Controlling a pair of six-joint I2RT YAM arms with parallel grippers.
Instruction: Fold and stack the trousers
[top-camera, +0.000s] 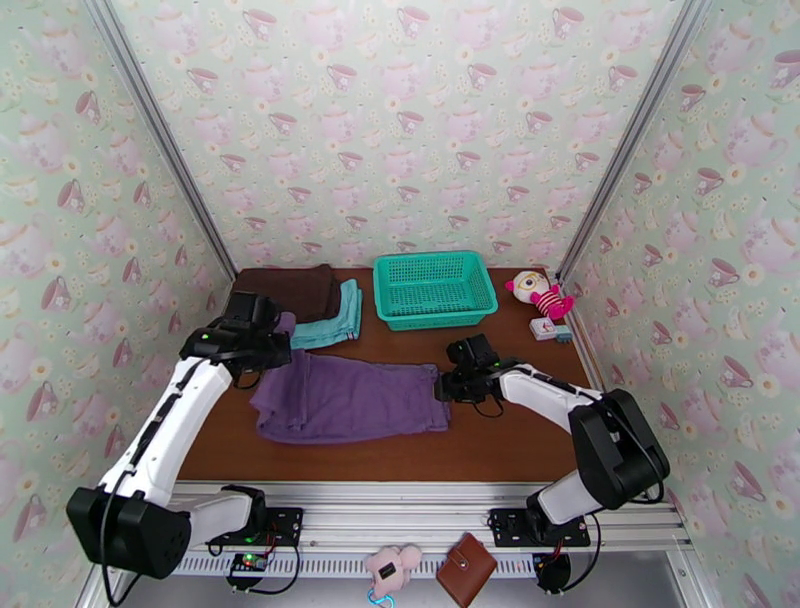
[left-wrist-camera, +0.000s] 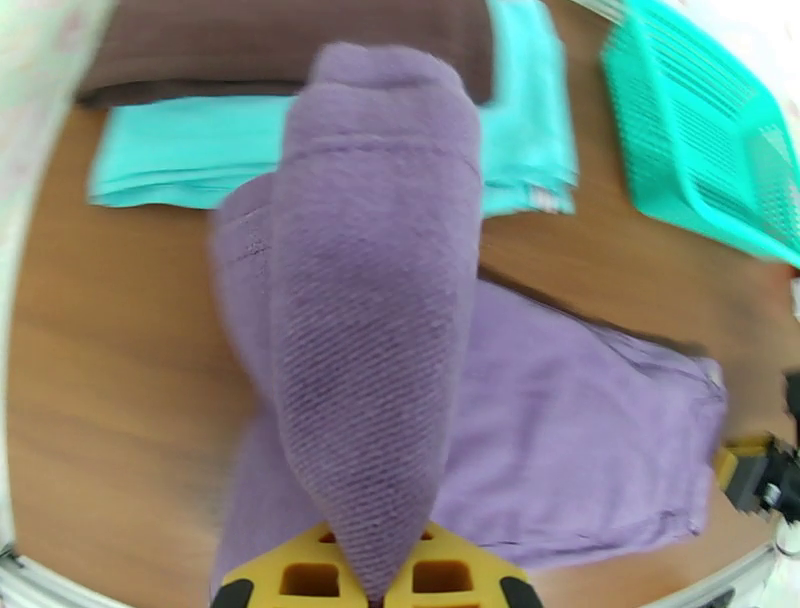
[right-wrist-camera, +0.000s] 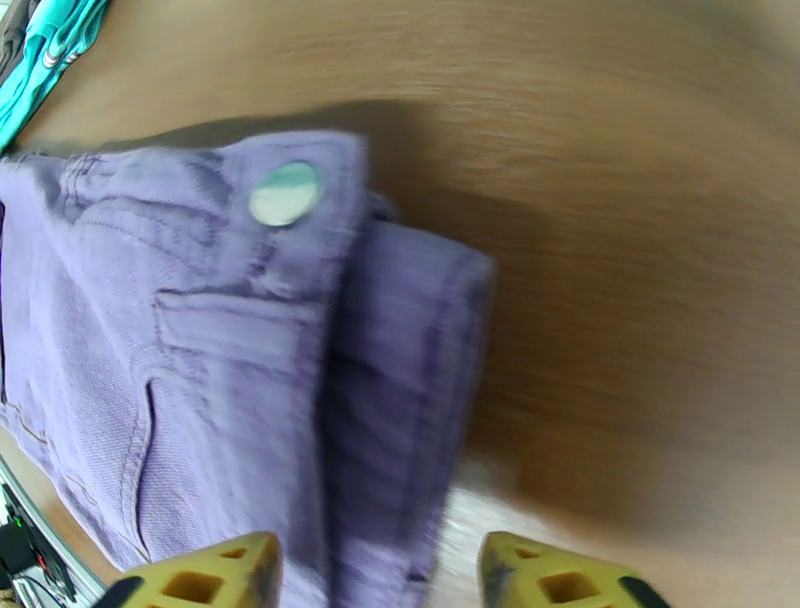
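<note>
The step in hand looks like the fold itself: the purple trousers (top-camera: 345, 400) lie flattened across the middle of the brown worktop (top-camera: 500, 440) in the top view, legs toward the left of the frame and waistband toward the right, and each arm works one end. At the left end the left claw (left-wrist-camera: 375, 585) is pinched tight on a bunch of the leg fabric. In the left wrist view that fabric rises as a thick purple roll from between the yellow fingers up the centre of the frame, lifted off the rest of the cloth. Behind it, at the top of that view, sit the teal folded garment (left-wrist-camera: 170, 160) and the dark brown folded garment (left-wrist-camera: 250, 50), with the teal basket (left-wrist-camera: 700, 130) in the upper right. At the right end the right claw (right-wrist-camera: 380, 580) stands partly wide. Its two fingers straddle the doubled waistband edge at the bottom of the right wrist view, just below the pale button (right-wrist-camera: 285, 193), but they do not yet press the cloth. The next move probably calls for this claw to close firmly on the waistband. The leg end could then be carried over to the right, keeping the layers aligned so the fold lands square.
</note>
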